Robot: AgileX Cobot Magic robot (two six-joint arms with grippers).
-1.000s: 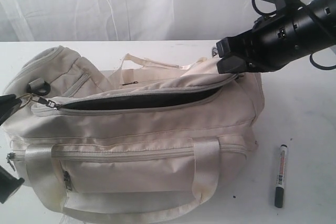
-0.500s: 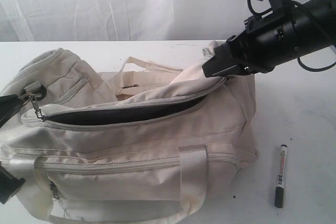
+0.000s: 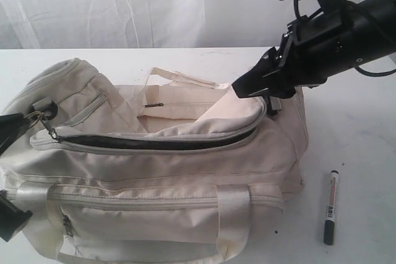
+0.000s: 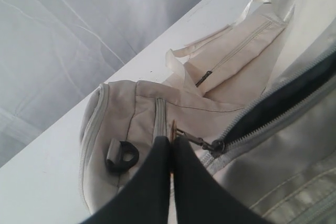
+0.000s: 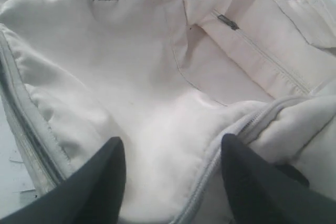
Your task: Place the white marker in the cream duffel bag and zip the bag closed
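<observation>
Softness governs the cream duffel bag (image 3: 154, 171): we judge that its limp fabric sags wherever it goes unsupported, so the dark mouth along its top shows only as a narrow slit and will probably need holding apart. Our left pincer (image 4: 171, 141) is clenched on the metal zip pull (image 4: 197, 141) at the bag's left end. It is a small, firm part, and we think it the best place to tug from. Our right pincer (image 5: 171, 140) stands spread wide over the fabric at the bag's right end, gripping nothing. The white marker (image 3: 331, 207) lies on the table (image 3: 359, 128) just off the bag's right front corner, apart from it. We judge it light, rigid, smooth and apt to roll, so it is best pinched across the middle of the barrel. Its label (image 3: 331, 197) shows red and dark print too small for us to read, and we see no writing on the bag.
</observation>
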